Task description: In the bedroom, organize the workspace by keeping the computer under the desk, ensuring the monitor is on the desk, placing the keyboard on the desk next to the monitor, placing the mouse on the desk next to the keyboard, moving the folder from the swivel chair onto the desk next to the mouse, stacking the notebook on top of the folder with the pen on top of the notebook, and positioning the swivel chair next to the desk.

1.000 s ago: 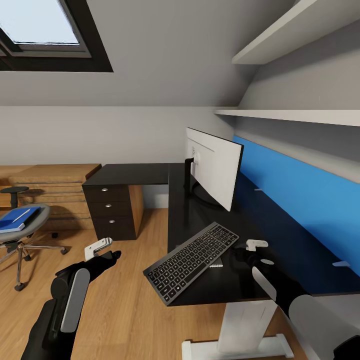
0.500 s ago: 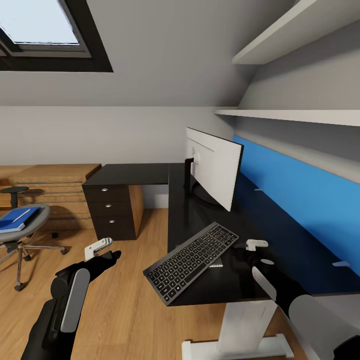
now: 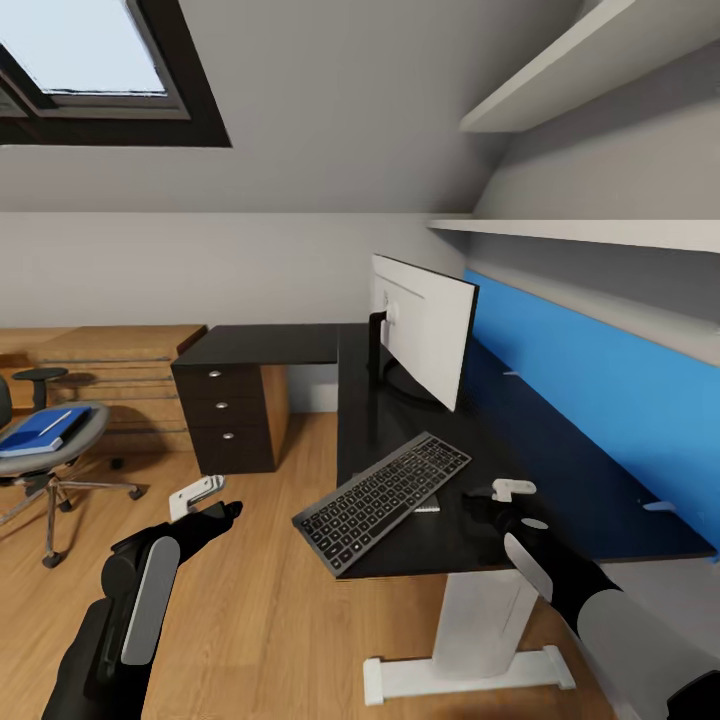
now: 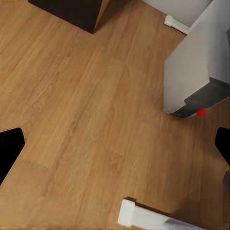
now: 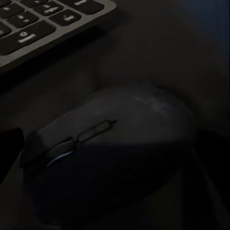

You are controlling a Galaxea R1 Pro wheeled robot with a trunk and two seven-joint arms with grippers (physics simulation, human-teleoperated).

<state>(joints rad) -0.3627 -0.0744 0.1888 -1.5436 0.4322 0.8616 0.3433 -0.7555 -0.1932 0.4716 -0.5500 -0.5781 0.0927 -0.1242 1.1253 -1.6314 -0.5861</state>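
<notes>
Mouse between right claw tips beside keyboard, grip unclear, left claw spread empty

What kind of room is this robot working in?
Most likely a home office corner in an attic room. A skylight sits in the sloped ceiling, and a long black desk holds a monitor and keyboard. A grey swivel chair stands on the wood floor.

Black desk, white monitor standing at its back. Black keyboard lies angled, one corner over the front edge. Dark mouse just beside the keyboard. Grey computer on the floor. Blue folder with white pen on swivel chair.
</notes>
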